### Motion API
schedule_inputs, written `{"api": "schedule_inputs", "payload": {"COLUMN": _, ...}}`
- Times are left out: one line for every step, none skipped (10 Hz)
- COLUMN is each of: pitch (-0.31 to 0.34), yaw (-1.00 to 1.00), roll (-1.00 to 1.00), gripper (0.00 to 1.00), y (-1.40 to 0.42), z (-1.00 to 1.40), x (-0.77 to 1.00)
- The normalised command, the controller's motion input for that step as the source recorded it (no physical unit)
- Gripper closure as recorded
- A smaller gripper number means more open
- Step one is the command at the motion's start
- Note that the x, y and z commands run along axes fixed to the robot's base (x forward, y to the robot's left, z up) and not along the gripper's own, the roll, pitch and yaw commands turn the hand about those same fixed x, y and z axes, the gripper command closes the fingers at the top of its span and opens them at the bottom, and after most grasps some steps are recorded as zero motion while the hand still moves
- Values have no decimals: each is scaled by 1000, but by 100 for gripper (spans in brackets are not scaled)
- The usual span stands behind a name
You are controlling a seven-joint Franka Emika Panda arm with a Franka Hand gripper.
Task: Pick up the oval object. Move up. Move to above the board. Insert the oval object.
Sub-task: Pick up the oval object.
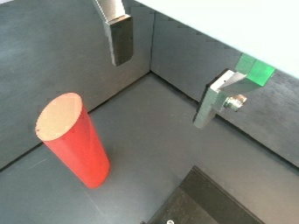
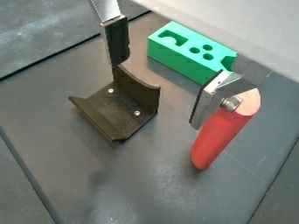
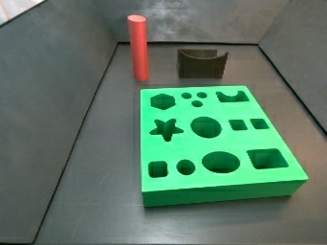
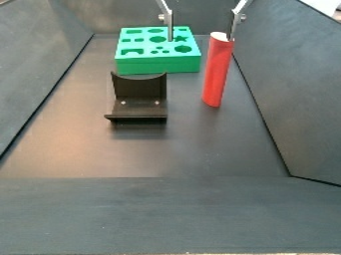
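Observation:
The oval object is a tall red-coral peg standing upright on the dark floor, beside the board's right end; it also shows in the other side view and in both wrist views. The board is a bright green slab with many shaped holes; it lies at the back in a side view and partly shows in one wrist view. My gripper hangs open and empty above the peg and board, apart from both. One finger stands near the peg's top.
The fixture, a dark bracket with a curved notch, stands on the floor in front of the board, left of the peg. Grey walls enclose the floor on both sides.

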Motion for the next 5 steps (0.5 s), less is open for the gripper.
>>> {"api": "schedule_inputs", "payload": {"pitch": -14, "yaw": 0, "roll": 0, "gripper": 0, "y": 0, "z": 0, "x": 0}}
{"api": "schedule_inputs", "payload": {"pitch": 0, "yaw": 11, "roll": 0, "gripper": 0, "y": -23, "z": 0, "x": 0}}
{"api": "schedule_inputs", "payload": {"pitch": 0, "yaw": 0, "roll": 0, "gripper": 0, "y": -60, "z": 0, "x": 0}}
{"api": "schedule_inputs", "payload": {"pitch": -60, "yaw": -617, "roll": 0, "gripper": 0, "y": -240, "z": -103, "x": -217}}
{"api": "schedule_inputs", "payload": {"pitch": 0, "yaw": -940, "roll": 0, "gripper": 0, "y": -169, "z": -163, "x": 0}}
